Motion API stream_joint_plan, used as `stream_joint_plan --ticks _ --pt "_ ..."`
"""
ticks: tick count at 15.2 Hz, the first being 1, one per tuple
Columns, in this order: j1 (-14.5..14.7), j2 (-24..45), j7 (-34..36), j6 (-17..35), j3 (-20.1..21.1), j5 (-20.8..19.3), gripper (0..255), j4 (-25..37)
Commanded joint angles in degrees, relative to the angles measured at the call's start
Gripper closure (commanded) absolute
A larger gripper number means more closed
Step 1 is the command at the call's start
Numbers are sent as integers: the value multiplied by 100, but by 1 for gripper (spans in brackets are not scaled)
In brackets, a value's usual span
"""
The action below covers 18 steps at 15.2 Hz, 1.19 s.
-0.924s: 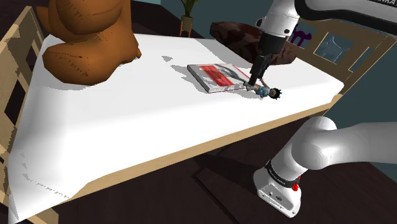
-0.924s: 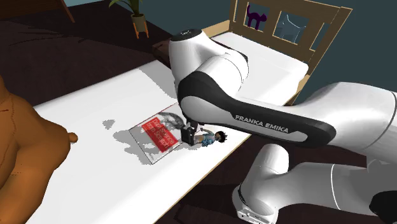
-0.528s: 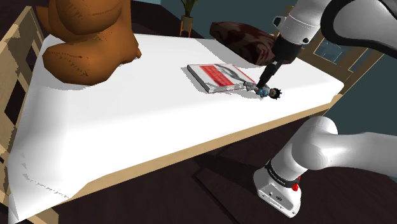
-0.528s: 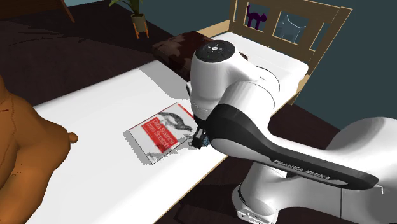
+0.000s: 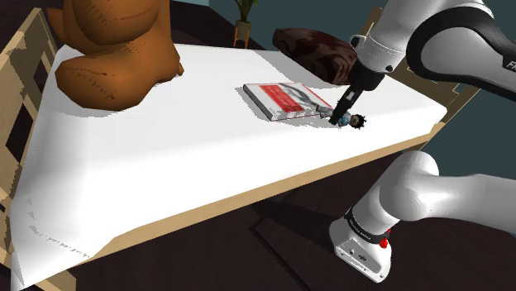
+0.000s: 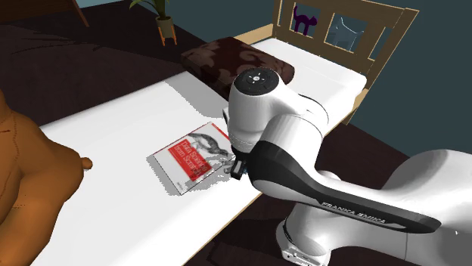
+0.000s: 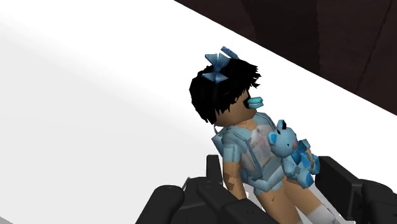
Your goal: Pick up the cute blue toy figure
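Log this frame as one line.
phase: at grasp | hand: low over blue toy figure | state: lying on white surface, beside book, near edge | lifted: no

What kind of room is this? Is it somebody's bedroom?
Probably a child's bedroom. There is a white bed with a dark brown pillow at one end, a big brown teddy bear sitting on it, and a little blue toy figure lying near the edge.
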Motion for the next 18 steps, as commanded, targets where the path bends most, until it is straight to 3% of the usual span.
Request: stream_joint_plan --ticks 1,9,18 --pt "0 0 3 16 2 1 255 -21" --pt "0 -18 -4 20 -5 -3 255 -43" --pt "-57 274 -66 -514 -48 -54 255 788"
